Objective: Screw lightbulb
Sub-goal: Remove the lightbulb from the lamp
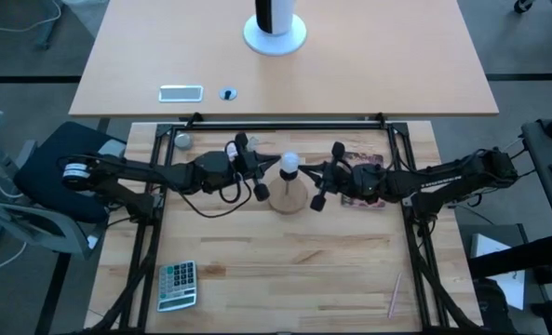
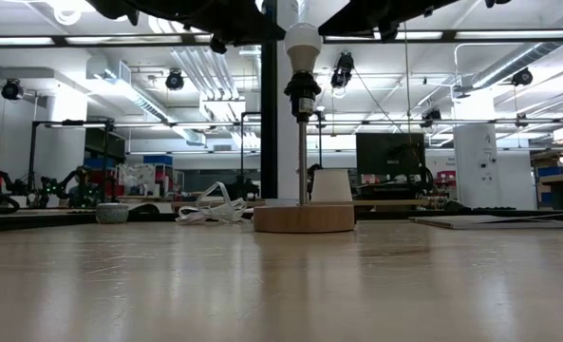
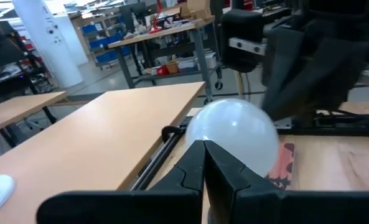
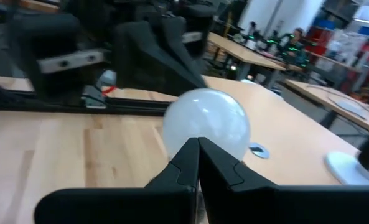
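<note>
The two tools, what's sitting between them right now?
In the high view, the lightbulb on its wooden stand stands between the left tool and the right tool.

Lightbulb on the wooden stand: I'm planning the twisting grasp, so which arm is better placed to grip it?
Probably right: the white frosted globe lightbulb sits centred beyond the shut right gripper, but off-centre beyond the shut left gripper.

Bulb (image 1: 289, 164): white frosted globe, upright, seated in the socket atop the stand's post, mid-table.
</note>
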